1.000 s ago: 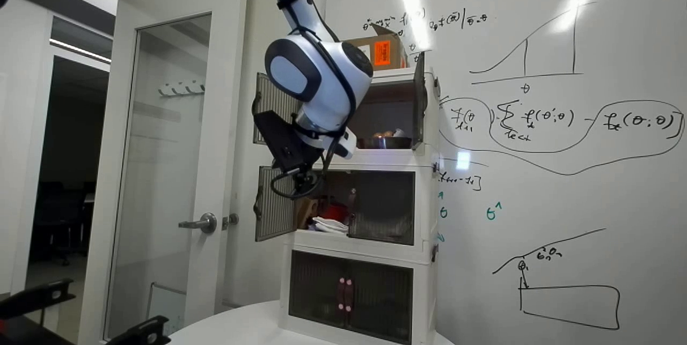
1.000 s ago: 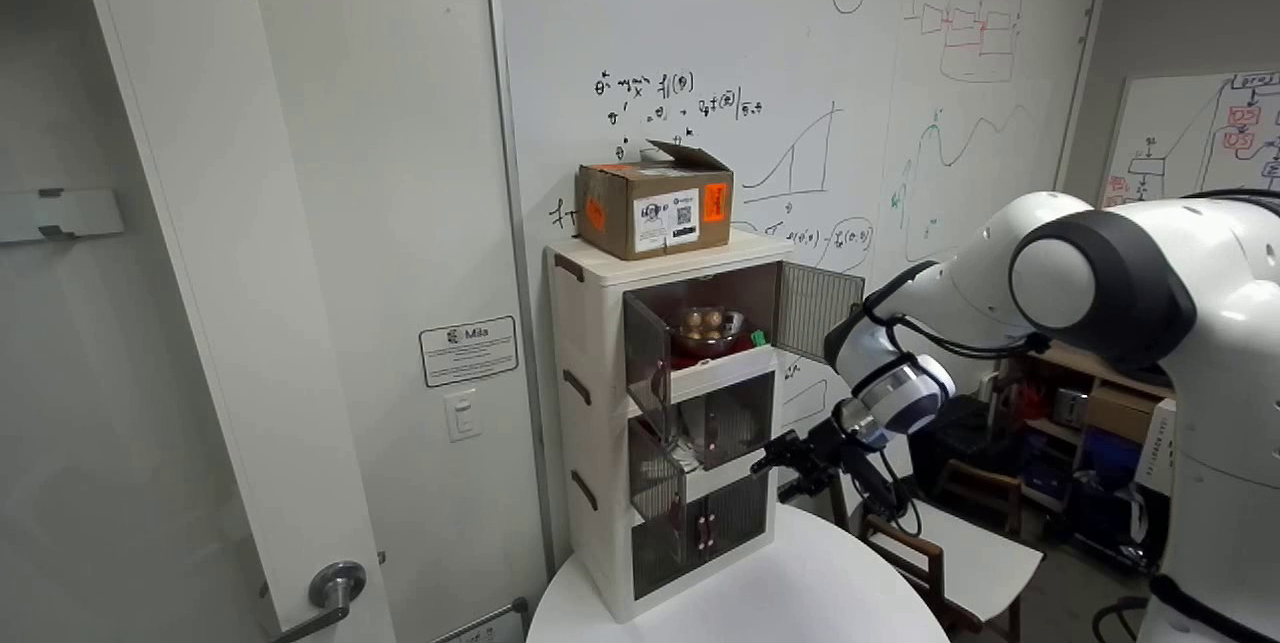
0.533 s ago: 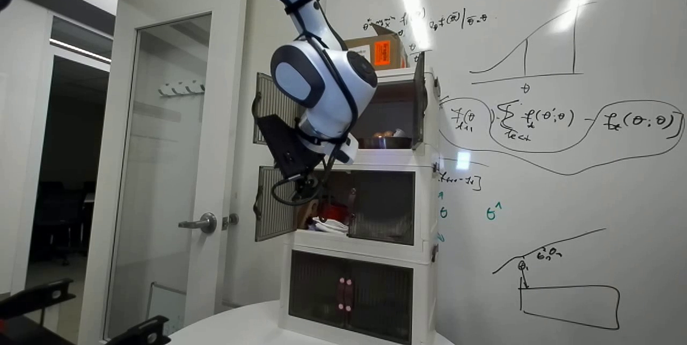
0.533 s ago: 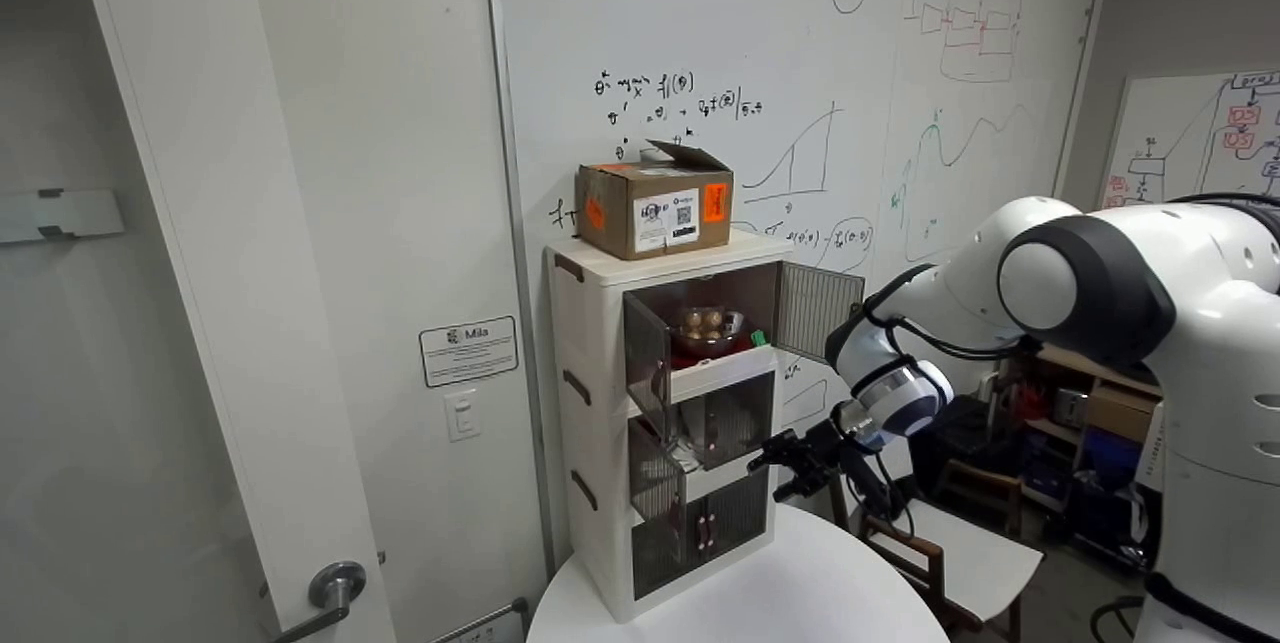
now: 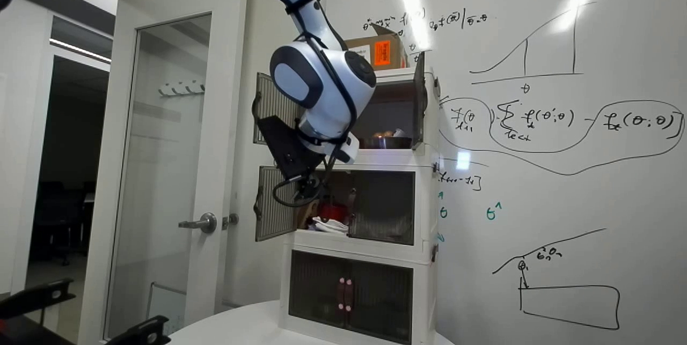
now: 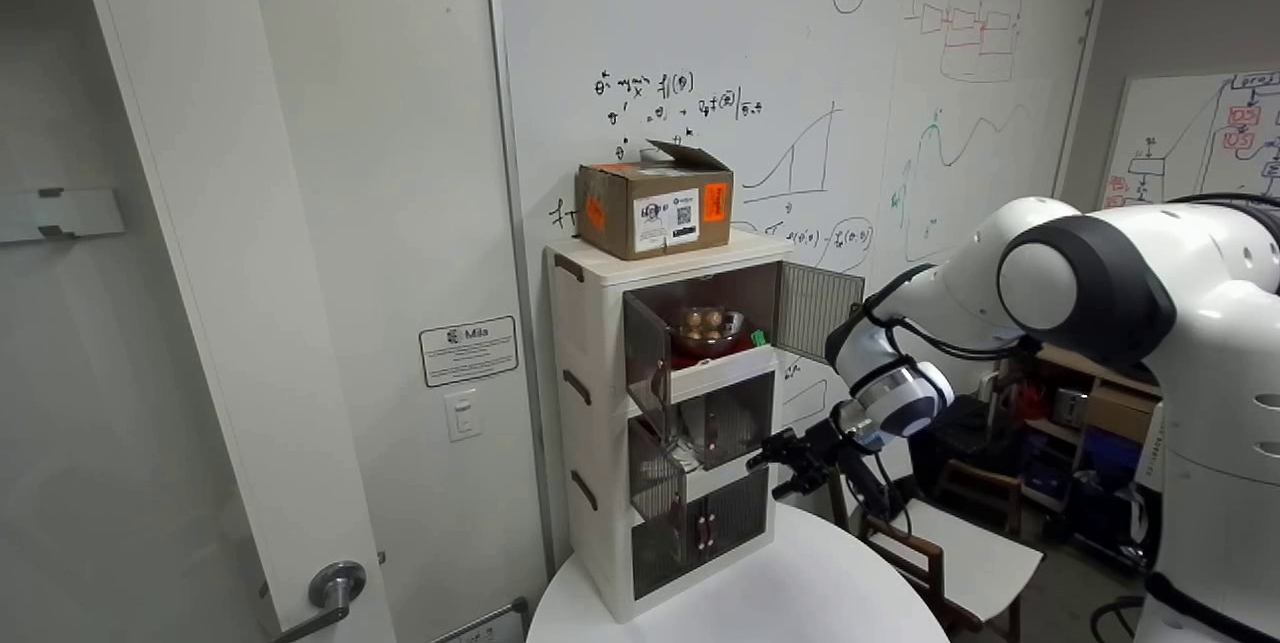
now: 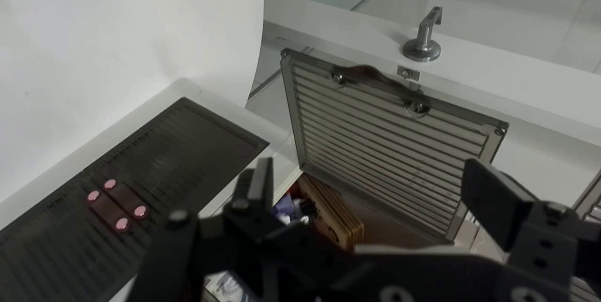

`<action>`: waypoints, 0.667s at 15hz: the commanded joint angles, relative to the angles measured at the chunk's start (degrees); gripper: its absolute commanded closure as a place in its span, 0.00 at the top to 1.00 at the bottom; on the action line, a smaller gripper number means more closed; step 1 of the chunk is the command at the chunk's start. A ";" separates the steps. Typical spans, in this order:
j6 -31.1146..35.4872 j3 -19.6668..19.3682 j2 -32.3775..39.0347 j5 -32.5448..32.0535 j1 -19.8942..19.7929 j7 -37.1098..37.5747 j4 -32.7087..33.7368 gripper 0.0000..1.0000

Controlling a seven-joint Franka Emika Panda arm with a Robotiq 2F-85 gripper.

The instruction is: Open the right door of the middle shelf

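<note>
The right door [image 5: 384,208] of the middle shelf [image 5: 370,246] is a smoky-grey panel. It is closed, with a brown handle [image 5: 352,205] on its inner edge, and it also shows in an exterior view [image 6: 740,420]. The left door [image 5: 273,205] of that shelf stands swung out; it fills the middle of the wrist view [image 7: 385,142]. My gripper [image 7: 371,198] is open, its fingers wide apart with nothing between them. In an exterior view the gripper [image 6: 767,477] hangs in front of the cabinet, apart from the right door. I cannot make out the right door in the wrist view.
Both top-shelf doors stand open, the left [image 6: 648,363] and the right [image 6: 820,311]. The lowest doors [image 5: 351,296] are closed. A cardboard box [image 6: 655,208] sits on top of the cabinet. Red and white items [image 5: 330,224] lie inside the middle shelf. A round table [image 6: 800,593] bears the cabinet.
Over the last second my arm has shifted slightly right and down in an exterior view, then has stayed almost still. The doors have not moved.
</note>
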 commanded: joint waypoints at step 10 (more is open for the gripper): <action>0.35 0.18 9.51 27.54 -0.73 -33.45 8.25 1.00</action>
